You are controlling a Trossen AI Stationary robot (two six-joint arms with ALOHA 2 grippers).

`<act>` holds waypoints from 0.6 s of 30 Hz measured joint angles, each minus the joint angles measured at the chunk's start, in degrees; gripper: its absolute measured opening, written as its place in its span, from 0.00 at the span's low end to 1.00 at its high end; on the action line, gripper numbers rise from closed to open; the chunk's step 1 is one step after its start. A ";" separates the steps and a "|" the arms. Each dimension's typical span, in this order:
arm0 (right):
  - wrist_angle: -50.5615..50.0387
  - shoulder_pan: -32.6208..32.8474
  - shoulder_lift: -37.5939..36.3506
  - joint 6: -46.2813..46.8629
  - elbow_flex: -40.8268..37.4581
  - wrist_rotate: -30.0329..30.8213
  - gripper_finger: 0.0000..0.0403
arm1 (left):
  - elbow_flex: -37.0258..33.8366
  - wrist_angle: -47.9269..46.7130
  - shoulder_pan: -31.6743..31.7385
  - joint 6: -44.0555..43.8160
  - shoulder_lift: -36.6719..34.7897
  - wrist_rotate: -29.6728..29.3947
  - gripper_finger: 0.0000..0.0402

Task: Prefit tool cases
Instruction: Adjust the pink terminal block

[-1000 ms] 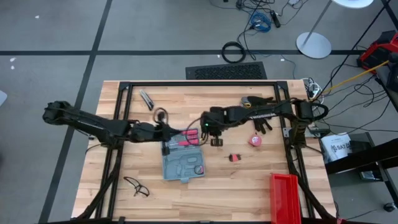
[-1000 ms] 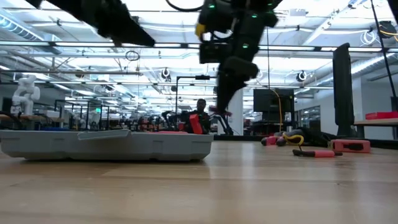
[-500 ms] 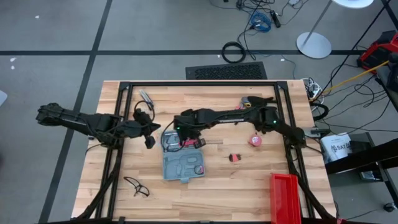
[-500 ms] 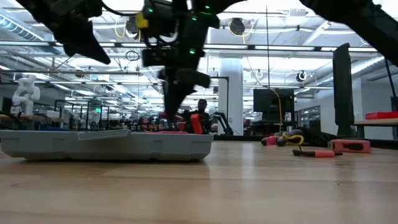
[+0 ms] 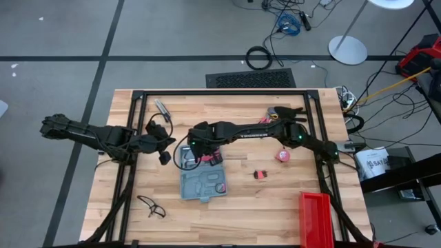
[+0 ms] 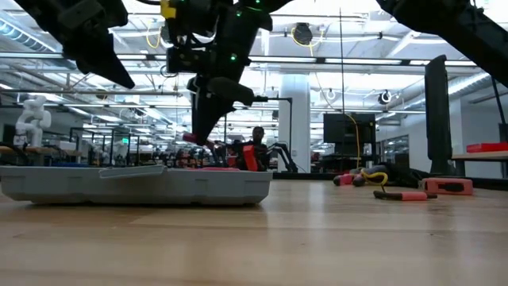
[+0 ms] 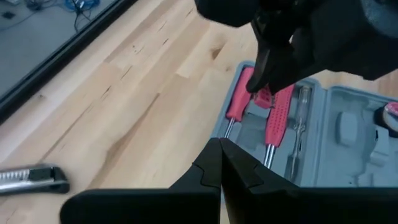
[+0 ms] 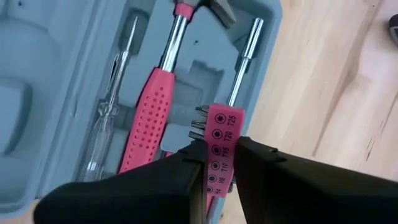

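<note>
The blue-grey tool case (image 5: 203, 180) lies open and flat on the table, its grey tray (image 8: 56, 68) holding red-handled tools (image 8: 146, 121). My right gripper (image 5: 198, 153) hangs over the case's far end, shut on a small red bit holder (image 8: 222, 134); the low view shows it above the case (image 6: 159, 184). My left gripper (image 5: 164, 156) is shut on nothing and sits just left of the case, above the table; its fingers (image 7: 221, 165) point toward the tray. My right gripper pinches the red bit holder between its two fingers (image 8: 186, 163), on the strip's end (image 8: 219, 167) away from the bit tips. The labelled end sticks out past the fingertips. The fingers slant down from above, and the holder (image 6: 190, 138) is lifted clear of the tray.
A utility knife (image 5: 162, 109) lies far-left of the case and safety glasses (image 5: 151, 207) near-left. A small red part (image 5: 260, 174), a red round tool (image 5: 282, 156) and more tools (image 5: 279, 111) lie to the right. A red bin (image 5: 315, 219) sits at the near right corner.
My right gripper has carried the bit holder from the table's middle toward the left, over the case's far end. My left gripper has drawn back from the case toward the left edge.
</note>
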 joint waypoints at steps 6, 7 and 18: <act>-2.54 0.00 -0.02 5.21 0.00 -0.18 0.10 | -0.43 -6.23 0.00 -12.43 2.40 2.41 0.00; -3.97 -0.06 -0.02 6.34 0.00 -1.01 0.10 | -1.03 -7.01 0.00 -14.60 3.21 4.62 0.00; -9.74 0.62 -1.04 12.05 0.04 -5.48 0.10 | -7.98 7.48 0.00 -20.21 14.51 14.41 0.00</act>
